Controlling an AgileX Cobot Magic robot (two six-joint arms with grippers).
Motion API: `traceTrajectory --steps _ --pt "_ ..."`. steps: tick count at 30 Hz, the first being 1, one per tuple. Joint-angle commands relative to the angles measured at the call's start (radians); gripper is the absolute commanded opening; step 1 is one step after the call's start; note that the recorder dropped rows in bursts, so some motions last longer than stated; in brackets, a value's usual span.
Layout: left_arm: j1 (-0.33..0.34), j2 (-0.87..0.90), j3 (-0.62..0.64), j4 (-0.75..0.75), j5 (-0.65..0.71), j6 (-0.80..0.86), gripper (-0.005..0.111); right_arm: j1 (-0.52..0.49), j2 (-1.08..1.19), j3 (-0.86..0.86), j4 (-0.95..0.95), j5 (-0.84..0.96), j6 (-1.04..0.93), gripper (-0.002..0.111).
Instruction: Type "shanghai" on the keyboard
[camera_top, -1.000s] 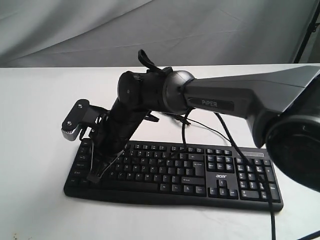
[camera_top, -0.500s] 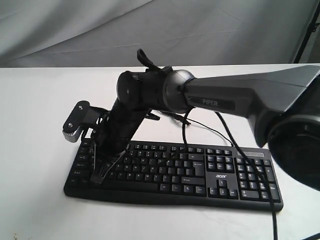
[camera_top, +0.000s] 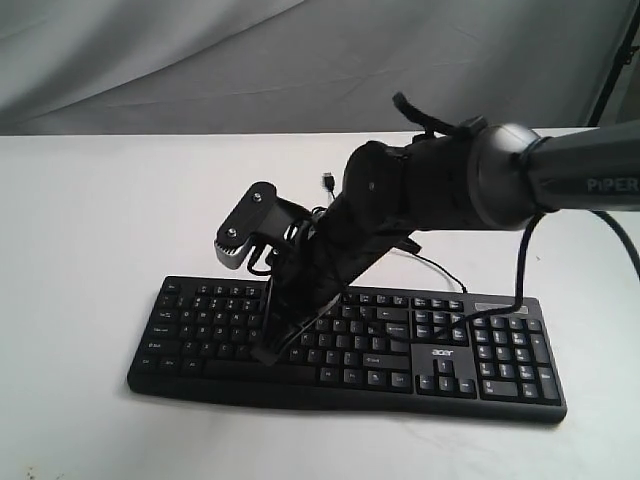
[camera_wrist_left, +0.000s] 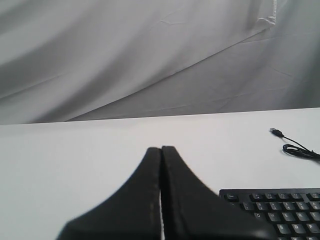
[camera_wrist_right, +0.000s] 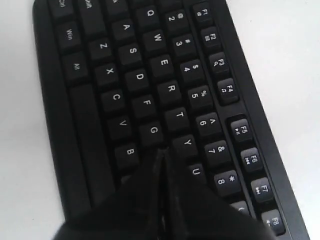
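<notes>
Black R hand (camera_wrist_right: 161, 152), pinched closed, hides keys just past G on keyboard (camera_wrist_right: 107, 105); L hand (camera_wrist_left: 161, 150) also closed.

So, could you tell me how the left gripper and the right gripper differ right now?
The right gripper points down at the keyboard, its tip by the G key; the left gripper points across the table, off the keys. Only the right gripper shows in the exterior view. Both have jaws shut.

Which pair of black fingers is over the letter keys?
The right gripper: its shut fingers tip down by G and Y on the keyboard. The left gripper faces white table beside the keyboard.
</notes>
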Motion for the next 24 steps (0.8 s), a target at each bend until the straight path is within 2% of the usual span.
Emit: traceTrajectory --steps 1,9,24 --pt "-0.006 -0.002 0.002 0.0 -0.006 -0.003 0.0 -0.003 0.032 0.006 0.039 -0.046 -0.04 0.0" --pt "-0.006 -0.002 0.002 0.0 -0.006 -0.003 0.0 -0.003 0.065 0.006 0.125 -0.059 -0.128 0.0" --pt "-0.006 -0.002 0.002 0.0 -0.006 -0.003 0.0 -0.003 0.099 0.006 0.141 -0.057 -0.127 0.0"
